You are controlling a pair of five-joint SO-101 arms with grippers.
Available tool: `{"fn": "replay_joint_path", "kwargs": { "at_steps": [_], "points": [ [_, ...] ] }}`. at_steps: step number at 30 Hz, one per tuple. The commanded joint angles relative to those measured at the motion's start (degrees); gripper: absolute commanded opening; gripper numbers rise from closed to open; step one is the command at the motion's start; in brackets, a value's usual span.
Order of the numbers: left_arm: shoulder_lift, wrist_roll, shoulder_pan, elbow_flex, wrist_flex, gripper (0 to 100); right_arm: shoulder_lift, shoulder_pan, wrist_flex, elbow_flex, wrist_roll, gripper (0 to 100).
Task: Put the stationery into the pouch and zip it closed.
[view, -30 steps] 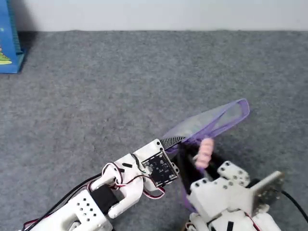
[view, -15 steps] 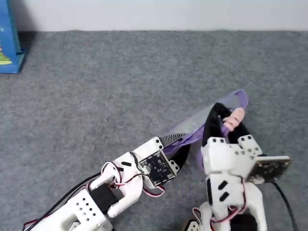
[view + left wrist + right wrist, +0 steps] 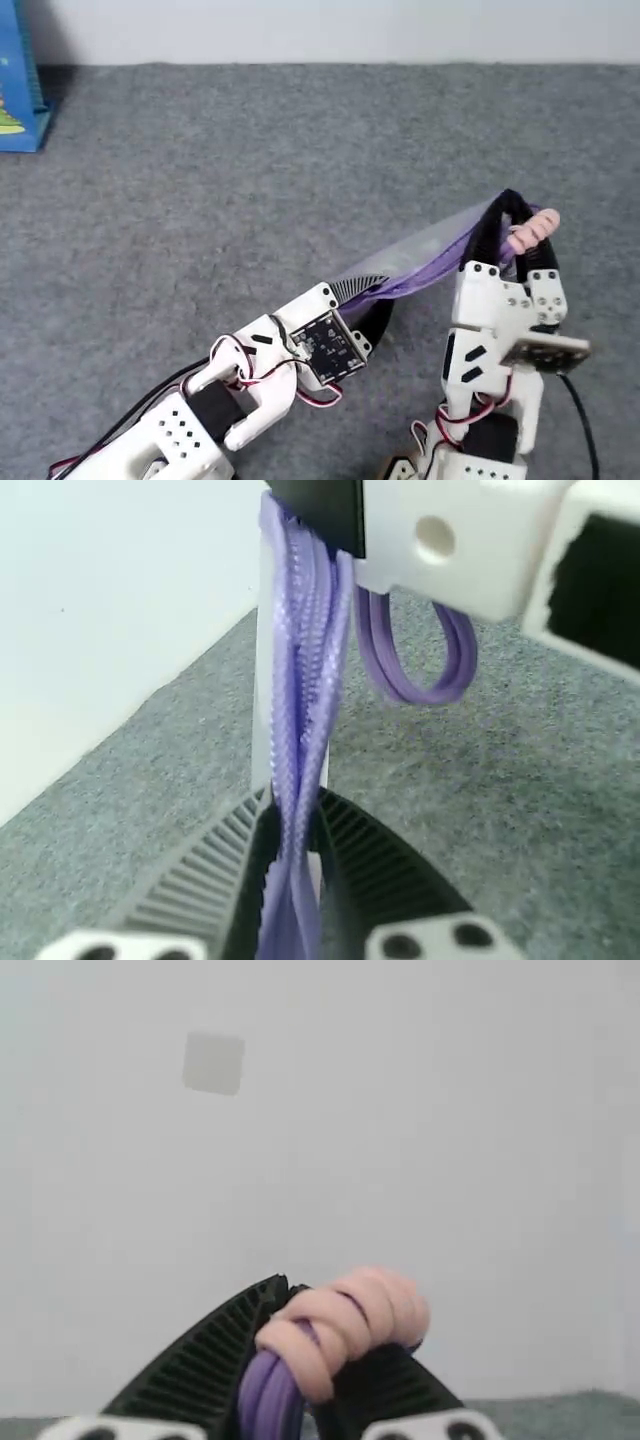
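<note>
The right pincer [image 3: 518,222] has slid along the purple zip [image 3: 425,278] to the far end of the pouch [image 3: 420,250], clamped on the pink coiled pull [image 3: 532,230]. The left pincer [image 3: 368,298] pinches the near end. The sheer, flat pouch hangs taut between them above the grey felt table [image 3: 200,180].

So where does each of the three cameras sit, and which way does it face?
High view: fixed above, looking down on the grey table; both arms show, left gripper and right gripper holding the purple pouch.
Left wrist view: on the left wrist, looking along its own fingers, clamped on the pouch, toward the right gripper.
Right wrist view: on the right wrist, facing the white wall past its fingers and a pink charm.
All three share the pouch.
</note>
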Motion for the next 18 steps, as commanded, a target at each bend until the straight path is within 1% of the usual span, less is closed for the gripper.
{"fn": "replay_joint_path", "kwargs": {
  "at_steps": [1, 4, 8, 18],
  "points": [
    [0.0, -0.8, -2.0, 0.8, 1.9, 1, 0.5, 5.6, -8.7, 5.1, 5.1, 0.8],
    [0.0, -0.8, -2.0, 0.7, 3.0, 1, 1.0, 8.0, -14.1, 8.0, 7.6, 0.8],
    [0.0, -0.9, -2.0, 0.7, 3.3, 1, 0.4, 11.8, -14.1, 7.8, 7.4, 0.8],
    [0.0, -0.9, -2.0, 0.7, 3.3, 1, 0.4, 12.0, -13.7, 7.6, 5.2, 1.0]
  ]
}}
